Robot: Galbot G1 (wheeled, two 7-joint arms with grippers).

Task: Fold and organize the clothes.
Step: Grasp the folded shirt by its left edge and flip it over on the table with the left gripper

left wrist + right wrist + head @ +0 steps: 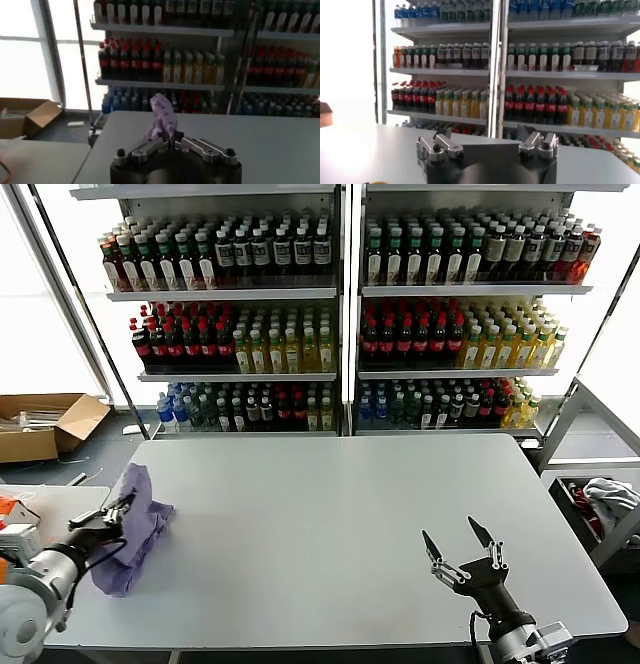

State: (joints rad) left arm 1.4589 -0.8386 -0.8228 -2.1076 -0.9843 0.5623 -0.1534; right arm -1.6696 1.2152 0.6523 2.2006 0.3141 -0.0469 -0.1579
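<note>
A crumpled lavender T-shirt [133, 529] lies bunched at the left edge of the grey surface [330, 524], its long axis running from the near edge toward the far one. The left gripper [117, 509] has its fingers clenched on a fold of the shirt, lifting a peak of cloth. The right gripper [462, 546] hovers well apart near the front right corner, fingers spread and holding nothing, so the left arm is far nearer.

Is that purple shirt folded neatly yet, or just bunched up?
Bunched up. The purple shirt hangs in a crumpled heap at the table's left edge, pinched in the left pincer.
</note>
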